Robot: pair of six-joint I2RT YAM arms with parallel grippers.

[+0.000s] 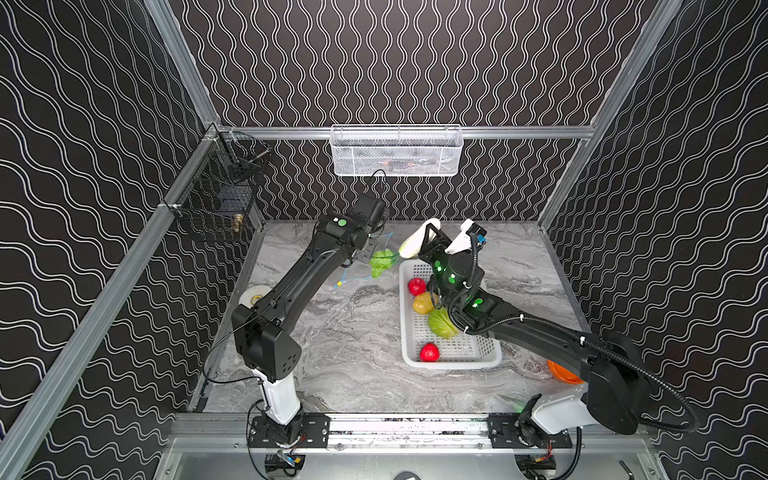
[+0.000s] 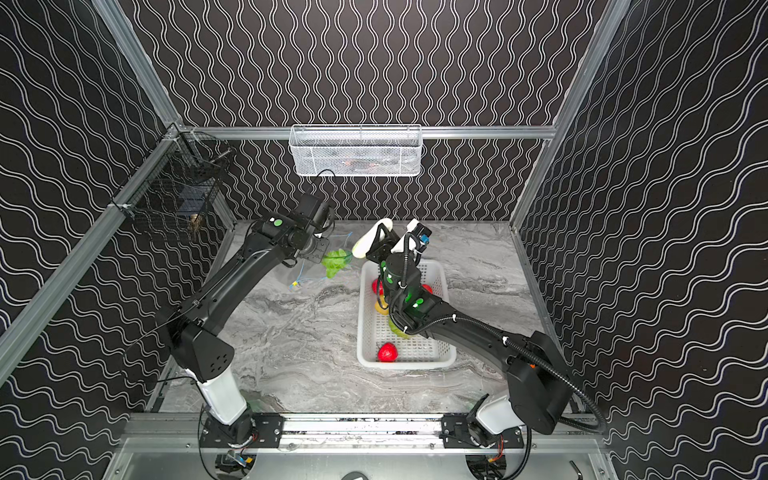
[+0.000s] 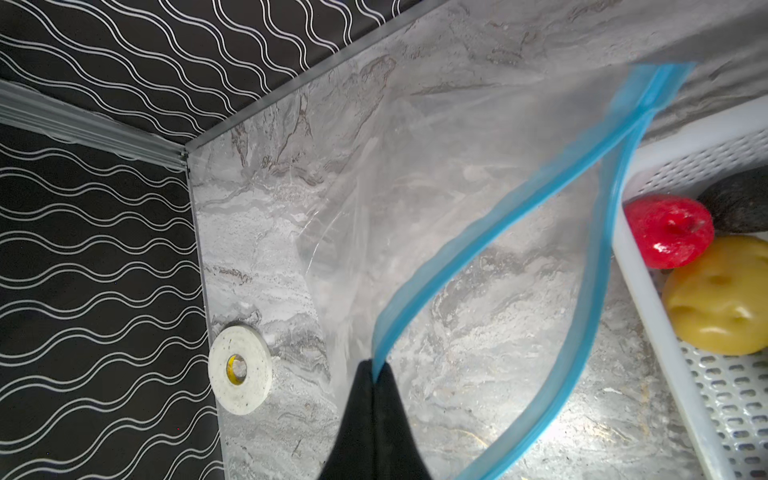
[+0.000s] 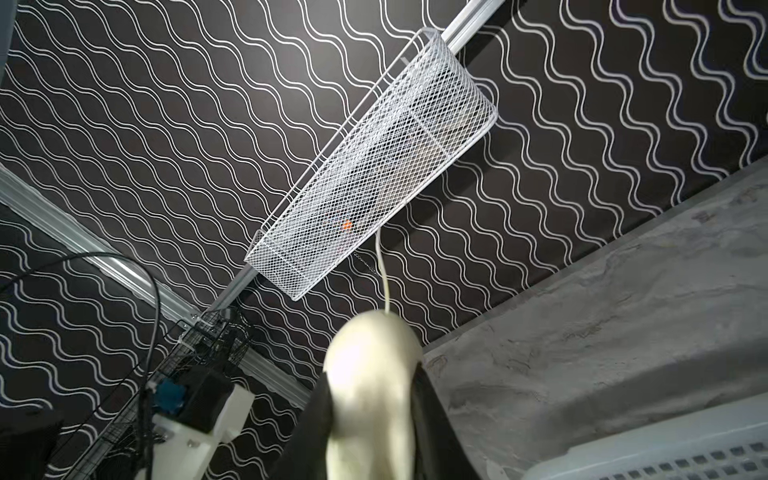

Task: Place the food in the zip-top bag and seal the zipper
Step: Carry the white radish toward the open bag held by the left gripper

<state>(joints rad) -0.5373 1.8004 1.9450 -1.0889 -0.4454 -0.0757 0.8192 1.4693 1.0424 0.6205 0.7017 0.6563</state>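
My left gripper (image 3: 375, 376) is shut on the light-blue zipper (image 3: 498, 216) and holds the clear zip-top bag (image 3: 415, 166) up with its mouth gaping. In a top view the yellow slider (image 1: 339, 284) hangs below my left wrist. A green leaf (image 1: 383, 262) sits by the bag; whether it is inside I cannot tell. My right gripper (image 1: 430, 237) (image 4: 372, 415) is shut on the white radish (image 1: 413, 245) (image 4: 374, 365), raised beyond the far end of the white basket (image 1: 453, 360). Two red fruits (image 1: 416, 286) (image 1: 429, 352), a yellow piece (image 1: 424, 303) and the cabbage (image 1: 442, 324) lie in the basket.
A tape roll (image 1: 253, 297) lies by the left wall. A white mesh basket (image 1: 397, 151) hangs on the back rail and a black wire basket (image 1: 216, 203) on the left rail. An orange bowl (image 1: 561, 372) shows under my right arm. A dark item (image 3: 739, 203) sits in the basket.
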